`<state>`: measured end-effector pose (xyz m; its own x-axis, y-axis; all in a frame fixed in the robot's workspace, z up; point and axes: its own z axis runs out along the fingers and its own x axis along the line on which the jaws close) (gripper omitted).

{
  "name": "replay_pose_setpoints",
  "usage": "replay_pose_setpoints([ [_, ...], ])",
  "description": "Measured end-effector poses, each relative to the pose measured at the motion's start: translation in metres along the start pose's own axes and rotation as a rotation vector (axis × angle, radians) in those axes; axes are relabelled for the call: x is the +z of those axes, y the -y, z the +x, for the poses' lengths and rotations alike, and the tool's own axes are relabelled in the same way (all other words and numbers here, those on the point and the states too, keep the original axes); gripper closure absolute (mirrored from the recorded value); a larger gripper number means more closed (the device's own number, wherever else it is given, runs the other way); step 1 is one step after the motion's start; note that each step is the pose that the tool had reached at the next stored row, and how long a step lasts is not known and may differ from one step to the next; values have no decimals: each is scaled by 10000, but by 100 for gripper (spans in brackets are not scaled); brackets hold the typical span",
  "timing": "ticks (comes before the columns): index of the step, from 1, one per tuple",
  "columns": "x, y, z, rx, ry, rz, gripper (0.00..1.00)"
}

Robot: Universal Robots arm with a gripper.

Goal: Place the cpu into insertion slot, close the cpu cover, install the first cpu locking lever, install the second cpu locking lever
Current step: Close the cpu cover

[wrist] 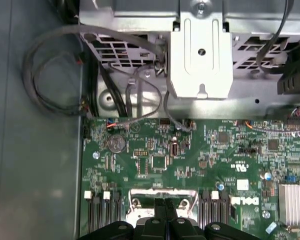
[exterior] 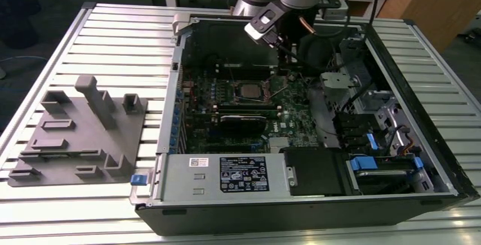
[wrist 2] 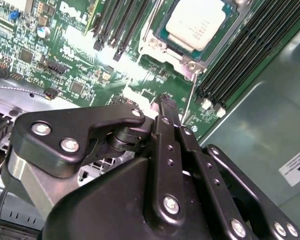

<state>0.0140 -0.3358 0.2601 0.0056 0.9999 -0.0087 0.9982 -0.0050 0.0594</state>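
Observation:
The cpu (wrist 2: 195, 22), a pale silvery square, lies in the insertion slot (exterior: 234, 92) on the green board inside the open computer case. The silvery cpu cover (wrist 2: 152, 45) lies flat around it, framing the chip. A thin wire locking lever (wrist 2: 188, 95) stands raised off the board at one corner of the socket. My gripper (wrist 2: 163, 99) hovers just beside that lever, fingers shut together with nothing between them. In the first wrist view the gripper (wrist: 165, 206) sits over the edge of the cover (wrist: 162, 195). In the exterior view the gripper (exterior: 284, 67) hangs above and to the right of the socket.
A grey fixture block (exterior: 83, 127) stands on the slatted table at the exterior view's left. Black memory slots (wrist 2: 240, 55) flank the socket. A metal bracket (wrist: 202, 55), loose cables (wrist: 55, 75) and a finned heat sink (wrist: 295, 202) are close by. A labelled power supply (exterior: 240, 174) lines the case's near side.

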Motion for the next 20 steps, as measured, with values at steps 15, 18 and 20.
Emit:
replay_pose_setpoints([
  [15,15,-253,2,0,0,0,89],
  [18,17,-288,2,0,0,0,89],
  [20,18,-304,2,0,0,0,89],
])
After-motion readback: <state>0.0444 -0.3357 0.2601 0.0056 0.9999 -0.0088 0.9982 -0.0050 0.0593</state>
